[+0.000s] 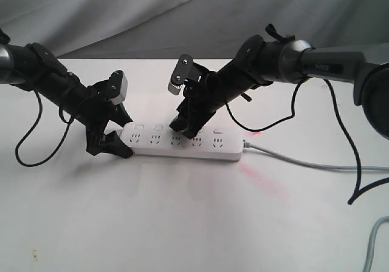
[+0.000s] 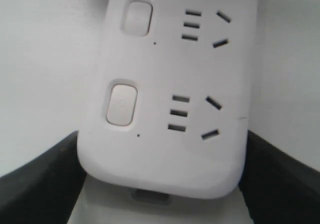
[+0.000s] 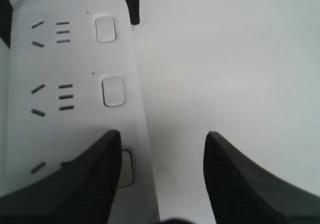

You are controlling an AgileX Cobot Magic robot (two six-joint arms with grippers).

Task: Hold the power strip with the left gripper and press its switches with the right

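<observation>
The white power strip (image 1: 182,147) lies across the middle of the table, and its grey cord (image 1: 304,163) runs off to the right. My left gripper (image 1: 118,135) is shut on the strip's left end. In the left wrist view the two black fingers (image 2: 40,184) press both long sides of the strip (image 2: 165,159). Two switches (image 2: 121,104) show there. My right gripper (image 3: 162,136) is open above the strip's middle (image 1: 187,128). One of its fingers (image 3: 85,179) covers part of the third switch (image 3: 126,168); the other hangs over bare table. I cannot tell whether the finger touches the switch.
The white table (image 1: 182,223) ends against a grey cloth backdrop (image 1: 152,11). Black cables loop from the left arm (image 1: 27,144) and from the right arm (image 1: 352,163). A second grey cable (image 1: 372,241) curves in at the lower right corner.
</observation>
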